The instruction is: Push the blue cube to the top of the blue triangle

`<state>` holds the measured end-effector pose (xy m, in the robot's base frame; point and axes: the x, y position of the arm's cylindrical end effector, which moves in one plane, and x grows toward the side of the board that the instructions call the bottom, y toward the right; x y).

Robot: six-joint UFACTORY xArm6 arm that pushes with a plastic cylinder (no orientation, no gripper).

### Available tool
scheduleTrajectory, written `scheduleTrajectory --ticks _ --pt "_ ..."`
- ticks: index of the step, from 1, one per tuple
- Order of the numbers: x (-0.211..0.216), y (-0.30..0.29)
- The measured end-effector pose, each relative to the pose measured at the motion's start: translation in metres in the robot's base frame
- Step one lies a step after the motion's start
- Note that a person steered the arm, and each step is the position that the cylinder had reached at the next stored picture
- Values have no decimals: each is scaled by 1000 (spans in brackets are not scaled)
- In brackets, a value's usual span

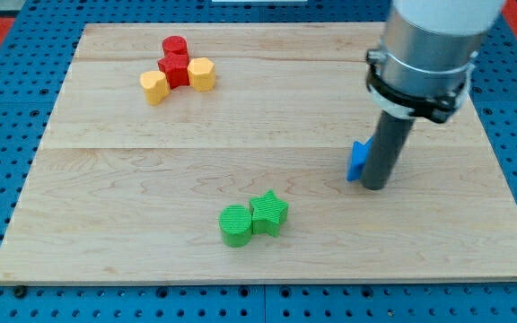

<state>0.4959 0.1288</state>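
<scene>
A blue block (357, 160) shows at the view's right, mostly hidden behind my rod; its shape cannot be made out. A second blue block touches it, also partly hidden behind the rod. My tip (375, 187) rests on the board right against the first block's right side, slightly below it. The arm's large grey body fills the view's top right and hides the board behind it.
At the view's top left a red cylinder (174, 47) and a red star-like block (175, 70) sit between two yellow blocks (154, 87) (202, 74). Near the bottom middle a green cylinder (235, 224) touches a green star (268, 213). The wooden board (106, 215) lies on blue pegboard.
</scene>
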Motion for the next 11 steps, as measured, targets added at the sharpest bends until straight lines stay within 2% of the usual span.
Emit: scheduleTrajectory --ticks 1,4,5,6,7,8,9,10,11 --pt "-8 18" --pt "-27 19" --pt "-69 14" --pt "-47 11" --pt "-29 39" --pt "-44 48" --pt "-101 57" --pt "-105 22" --pt "-121 21"
